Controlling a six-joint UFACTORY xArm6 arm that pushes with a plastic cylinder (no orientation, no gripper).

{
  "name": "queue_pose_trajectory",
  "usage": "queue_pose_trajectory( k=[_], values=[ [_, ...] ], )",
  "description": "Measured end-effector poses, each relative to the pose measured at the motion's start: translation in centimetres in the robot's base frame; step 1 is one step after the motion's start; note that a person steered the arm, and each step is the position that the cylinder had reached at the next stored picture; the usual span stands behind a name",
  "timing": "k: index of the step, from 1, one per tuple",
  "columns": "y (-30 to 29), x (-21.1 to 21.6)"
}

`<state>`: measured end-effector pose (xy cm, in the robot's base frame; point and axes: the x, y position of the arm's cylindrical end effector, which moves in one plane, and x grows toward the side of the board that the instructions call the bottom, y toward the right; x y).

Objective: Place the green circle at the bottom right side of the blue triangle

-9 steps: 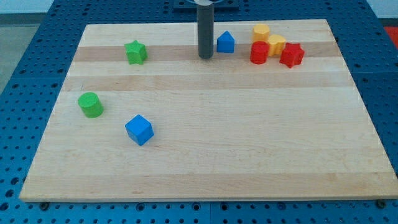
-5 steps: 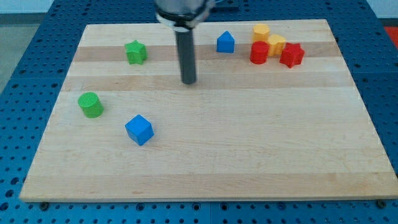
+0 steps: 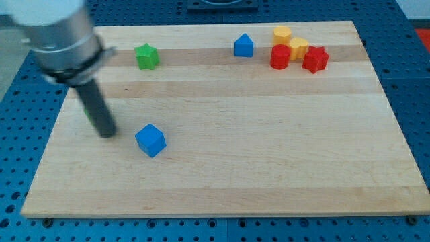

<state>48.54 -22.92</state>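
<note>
The blue triangle (image 3: 244, 46) sits near the view's top, right of centre, on the wooden board (image 3: 269, 148). The green circle barely shows: my rod stands over the spot at the view's left where it is. My tip (image 3: 107, 134) rests on the board at the left, just left of the blue cube (image 3: 150, 140) and far down-left of the blue triangle.
A green star (image 3: 146, 56) lies at the top left. A red cylinder (image 3: 279, 56), a red star (image 3: 314, 59) and two yellow blocks (image 3: 290, 40) cluster at the top right, just right of the blue triangle.
My rod has swept from beside the blue triangle down and to the left across the board. It now covers most of the green circle. The other blocks have not moved.
</note>
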Motion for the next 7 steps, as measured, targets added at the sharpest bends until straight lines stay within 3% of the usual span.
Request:
queue_pose_trajectory(
  k=[1, 3, 5, 6, 7],
  values=[
    [-2.0, -2.2],
    [9.3, -5.8],
    [22.9, -6.6],
    [25.5, -6.6],
    [24.5, -6.6]
  ],
)
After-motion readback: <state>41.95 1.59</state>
